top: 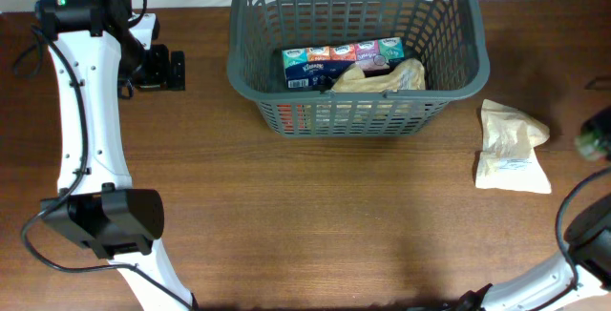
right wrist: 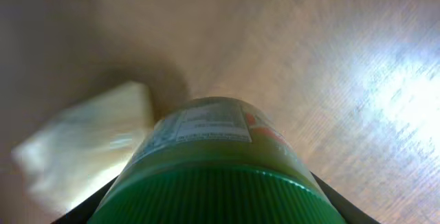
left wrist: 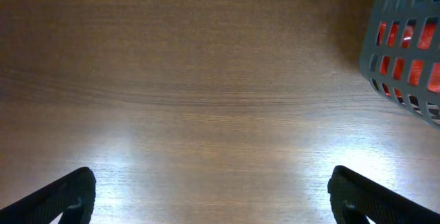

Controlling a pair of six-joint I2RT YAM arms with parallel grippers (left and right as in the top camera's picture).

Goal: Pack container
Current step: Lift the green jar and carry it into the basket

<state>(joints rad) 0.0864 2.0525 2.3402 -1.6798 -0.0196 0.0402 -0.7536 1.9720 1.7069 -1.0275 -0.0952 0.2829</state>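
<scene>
The right fingers point(right wrist: 77, 214) clamp a green-lidded jar point(right wrist: 213, 162) close to the lens, with a pale pouch point(right wrist: 82, 148) on the bench point(top: 334, 216) just beyond. Farther left stands the container point(top: 353, 115), partly filled; the jar should clear its rim before lowering. Beyond it the left fingers point(left wrist: 62, 196) spread wide, empty.

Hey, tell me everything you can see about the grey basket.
The basket is dark grey plastic, rectangular, with slotted lattice walls and a thick rim. It stands upright on the wooden table, at the far side near the middle. Inside lie a row of tissue packs and a beige bag; something red shows through the slots low down. Only the table and its contents touch it.
</scene>
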